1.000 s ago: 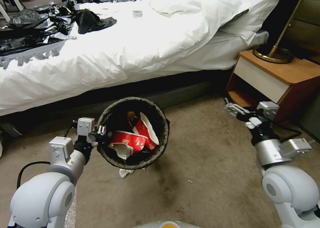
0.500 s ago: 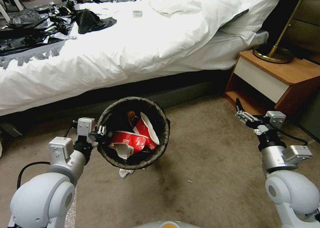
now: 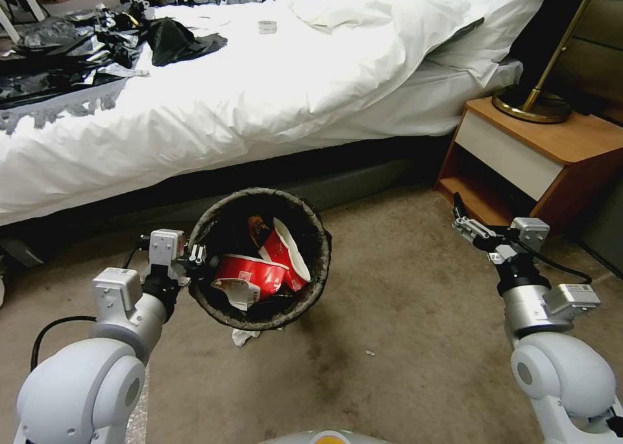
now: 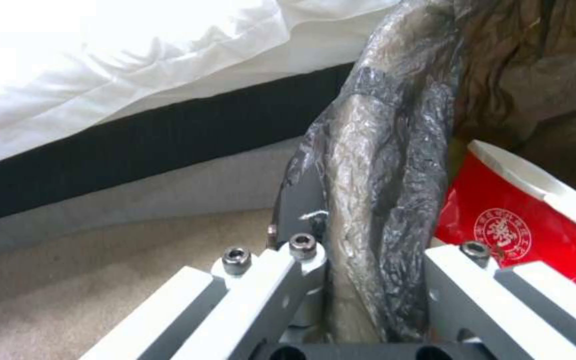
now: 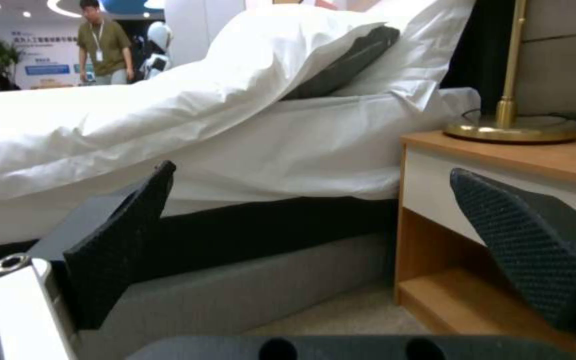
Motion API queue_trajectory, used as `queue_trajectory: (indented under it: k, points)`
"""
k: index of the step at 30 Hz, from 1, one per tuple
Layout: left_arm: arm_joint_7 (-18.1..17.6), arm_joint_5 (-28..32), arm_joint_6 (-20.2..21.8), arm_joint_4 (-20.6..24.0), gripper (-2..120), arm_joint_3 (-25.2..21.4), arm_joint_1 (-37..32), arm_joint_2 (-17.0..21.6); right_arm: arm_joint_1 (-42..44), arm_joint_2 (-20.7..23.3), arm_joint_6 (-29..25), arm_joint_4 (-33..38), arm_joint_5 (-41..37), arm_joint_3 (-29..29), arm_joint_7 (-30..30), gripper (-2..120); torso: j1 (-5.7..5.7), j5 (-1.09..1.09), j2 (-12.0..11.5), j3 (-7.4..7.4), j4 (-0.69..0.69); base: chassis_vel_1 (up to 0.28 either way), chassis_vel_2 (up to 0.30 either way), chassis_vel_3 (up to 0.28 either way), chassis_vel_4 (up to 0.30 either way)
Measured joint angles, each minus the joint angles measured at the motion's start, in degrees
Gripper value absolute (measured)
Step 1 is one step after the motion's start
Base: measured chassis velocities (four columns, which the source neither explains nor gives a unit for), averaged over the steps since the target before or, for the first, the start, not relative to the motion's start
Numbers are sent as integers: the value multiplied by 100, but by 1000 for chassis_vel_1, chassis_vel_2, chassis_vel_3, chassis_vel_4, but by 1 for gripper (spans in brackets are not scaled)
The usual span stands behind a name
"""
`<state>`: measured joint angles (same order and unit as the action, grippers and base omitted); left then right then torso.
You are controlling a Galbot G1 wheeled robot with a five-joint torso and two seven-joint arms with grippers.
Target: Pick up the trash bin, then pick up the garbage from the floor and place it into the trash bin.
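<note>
1. Fingers of the left gripper (image 3: 195, 259) are closed on the rim of the trash bin (image 3: 311, 236); in the left wrist view the bag-covered rim (image 4: 375, 200) goes between the two fingers (image 4: 281, 280), one outside the wall and one inside
2. Beyond these fingers, inside the bin, lies the garbage: a crushed red-and-white paper cup (image 3: 250, 272) and another red piece with white inside (image 3: 285, 246), with something dark and brown behind them. The red cup (image 4: 521, 225) is just beside the inner finger
3. Under the bin, a small piece of white paper (image 3: 243, 335) shows on the carpet (image 3: 402, 314); I cannot tell if the bin touches it or hangs above it
4. Fingers of the right gripper (image 3: 462, 218) are spread wide and hold nothing. In the right wrist view the two dark textured pads (image 5: 128, 240) stand far apart, and between them I see the bed base and the wooden nightstand (image 5: 501, 200), which is near in front of these fingers
5. My judgement of the step: the bin is already picked up and has garbage in it, so the work is in the collecting part. The white paper below the bin seems to be one piece not yet collected
6. Next move, as I judge: the free right gripper must come across and down to the carpet, and the bin may need to shift aside, because it covers part of the paper. Thin paper on carpet asks for a low pinch
</note>
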<state>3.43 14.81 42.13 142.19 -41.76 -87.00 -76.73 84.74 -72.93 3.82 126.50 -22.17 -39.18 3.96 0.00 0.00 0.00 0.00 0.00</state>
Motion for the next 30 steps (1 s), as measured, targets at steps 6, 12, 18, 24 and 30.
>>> queue_trajectory:
  k: [6, 12, 18, 24, 30]
  points:
    - [0, 0, 1, -1, 1, -9, 8, -23, -30, -10, 46, -28, 21, 44, 18, 100, 0, 0, 0, 0, 0, 0, 0, 0, 0]
    - [-1, 49, 1, -19, 1, -45, 44, -51, -75, -41, 304, -38, 19, 201, 27, 100, 0, 0, 0, 0, 0, 0, 0, 0, 0]
    - [-2, 93, 1, -39, 1, -45, 73, -19, -56, -56, 356, -9, 37, 235, 18, 100, 0, 0, 0, 0, 0, 0, 0, 0, 0]
    - [-5, 97, 1, -79, 1, -46, 71, -11, -98, -72, 350, -50, 43, 242, 16, 100, 0, 0, 0, 0, 0, 0, 0, 0, 0]
    - [-5, 110, 1, -129, 1, -27, 108, 5, -121, -70, 340, -101, 43, 243, 18, 100, 0, 1, 0, 0, 0, 0, 0, 0, 0]
